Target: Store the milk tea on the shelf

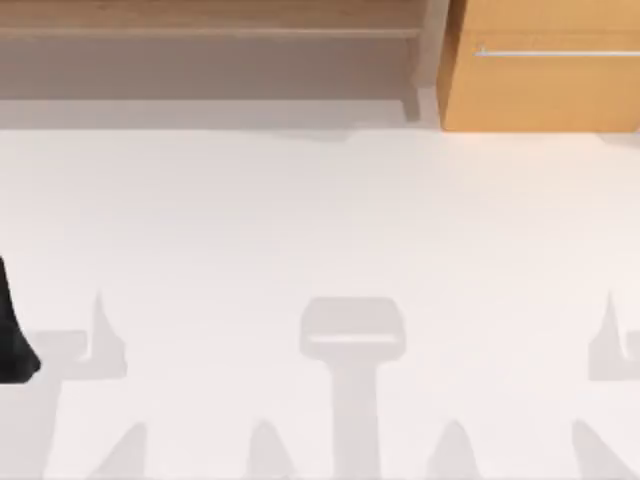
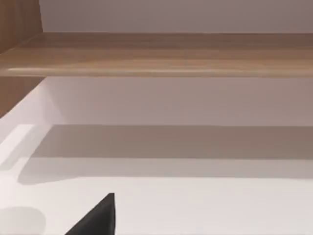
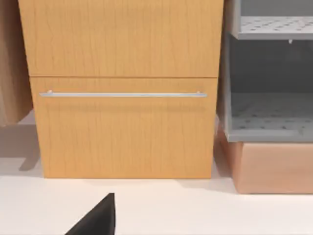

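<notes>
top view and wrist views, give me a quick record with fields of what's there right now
shelf: long light-brown board at the table's far edge, left side, grey recess below
end post: pale upright at the shelf's right end
cabinet: closed orange-brown, far right, beside the post
handle: thin silver bar across the cabinet front
table: white
left arm: dark part at the left edge
grey rack: beside the cabinet
</notes>
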Robot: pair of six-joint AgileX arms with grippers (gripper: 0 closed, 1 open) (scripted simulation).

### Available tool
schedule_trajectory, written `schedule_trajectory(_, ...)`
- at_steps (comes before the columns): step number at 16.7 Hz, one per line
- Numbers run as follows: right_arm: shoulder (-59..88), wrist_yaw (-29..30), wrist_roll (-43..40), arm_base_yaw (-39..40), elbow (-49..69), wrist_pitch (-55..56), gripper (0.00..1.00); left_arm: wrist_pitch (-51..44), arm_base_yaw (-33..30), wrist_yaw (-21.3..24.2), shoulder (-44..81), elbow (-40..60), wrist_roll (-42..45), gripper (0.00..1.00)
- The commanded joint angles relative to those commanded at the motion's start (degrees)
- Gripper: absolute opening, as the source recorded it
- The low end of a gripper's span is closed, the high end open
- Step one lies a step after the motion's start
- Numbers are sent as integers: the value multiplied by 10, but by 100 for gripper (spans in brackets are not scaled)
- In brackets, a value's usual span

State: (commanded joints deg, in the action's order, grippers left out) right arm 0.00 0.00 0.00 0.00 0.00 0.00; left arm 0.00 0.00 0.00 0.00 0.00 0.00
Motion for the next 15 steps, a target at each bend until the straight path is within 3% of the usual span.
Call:
schedule_trajectory(3,0,0,0,0,0,0,100,4,4,4,6,1,2,100)
schedule_trajectory(6,0,0,0,0,0,0,100,45,43,40,59,11,18,100)
schedule_trajectory(15,0,0,0,0,0,0,100,318,272,263,455,89,88,100)
